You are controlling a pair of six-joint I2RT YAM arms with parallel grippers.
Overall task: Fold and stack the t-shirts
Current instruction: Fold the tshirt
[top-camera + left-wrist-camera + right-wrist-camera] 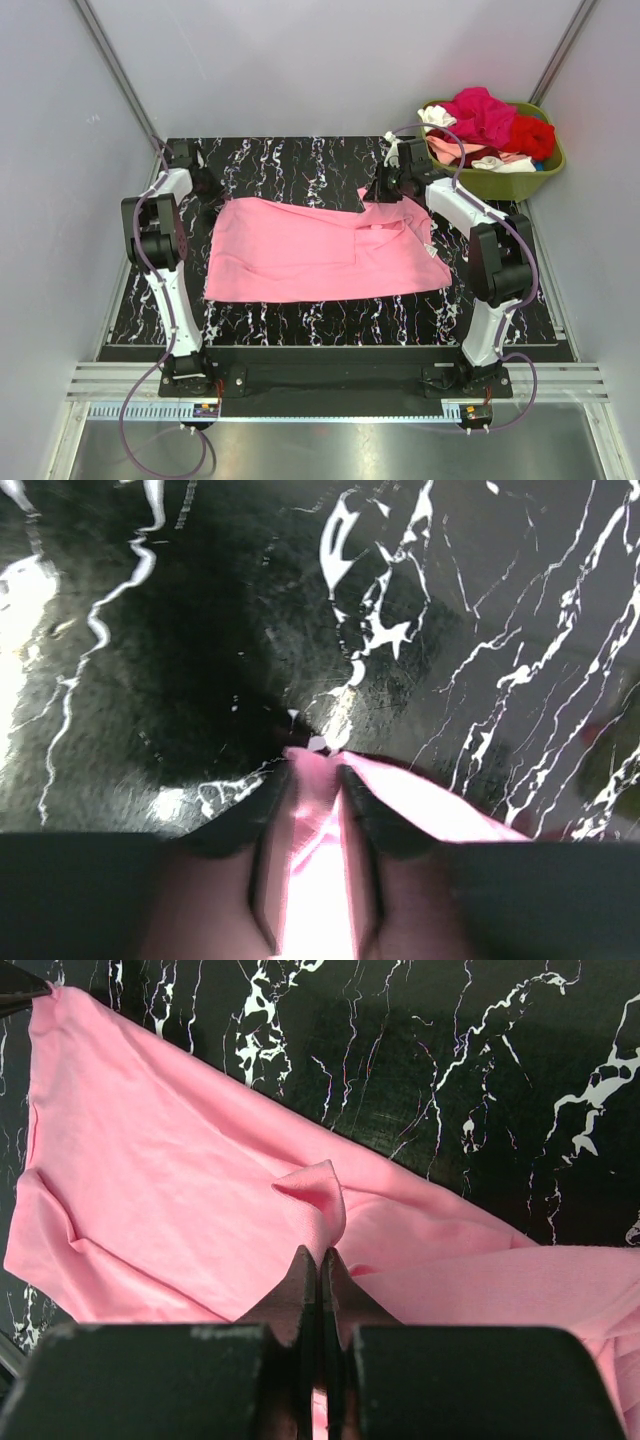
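A medium pink t-shirt (310, 255) lies spread across the middle of the black marbled table (280, 160). My left gripper (207, 192) is low at the shirt's far left corner. In the left wrist view the left gripper (315, 765) is shut with pink cloth (440, 805) between its fingers. My right gripper (386, 190) is at the shirt's far right edge. In the right wrist view the right gripper (320, 1255) is shut on a raised pinch of the pink shirt (180, 1190). More shirts, magenta (480, 110), red (532, 135) and white (505, 163), are piled at the back right.
An olive-green tub (548, 172) at the back right corner holds the pile of other shirts. Grey walls close in the left, far and right sides. A metal rail (320, 385) runs along the near edge by the arm bases.
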